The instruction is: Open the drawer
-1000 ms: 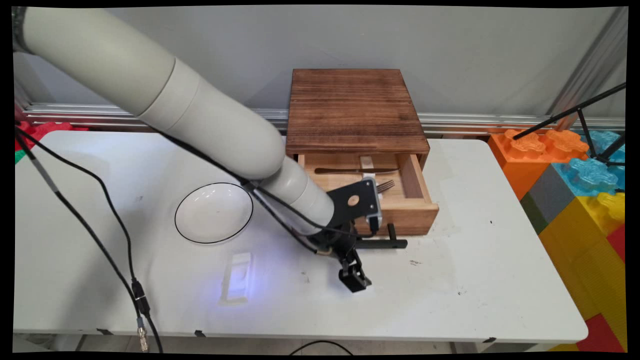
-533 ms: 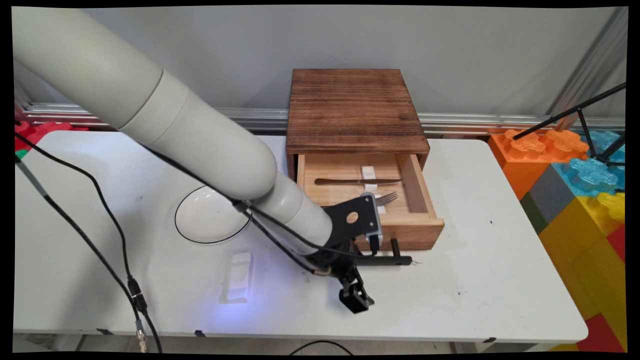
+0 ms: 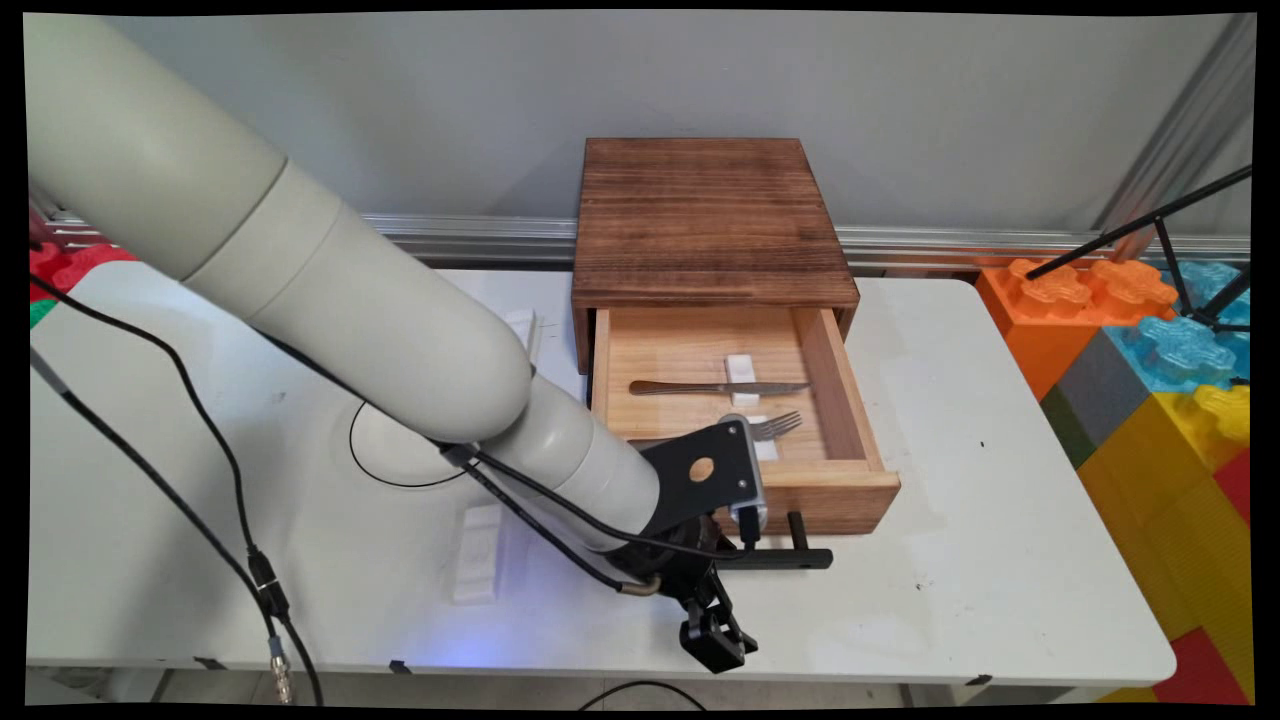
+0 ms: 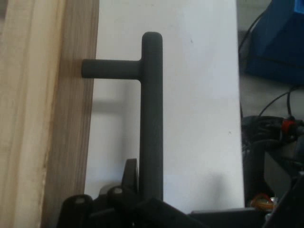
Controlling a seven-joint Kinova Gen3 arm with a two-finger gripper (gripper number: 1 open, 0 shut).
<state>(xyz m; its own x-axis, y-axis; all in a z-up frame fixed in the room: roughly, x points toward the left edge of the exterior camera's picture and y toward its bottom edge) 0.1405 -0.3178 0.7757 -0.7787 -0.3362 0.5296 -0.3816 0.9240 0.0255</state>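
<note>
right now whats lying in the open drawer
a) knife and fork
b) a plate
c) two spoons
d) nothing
a: the main view shows a knife and a fork lying on the floor of the pulled-out wooden drawer.

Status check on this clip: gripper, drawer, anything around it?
Gripper shut on black drawer handle. Wooden drawer pulled open, knife and fork inside. White plate left of it, partly behind the arm.
</note>
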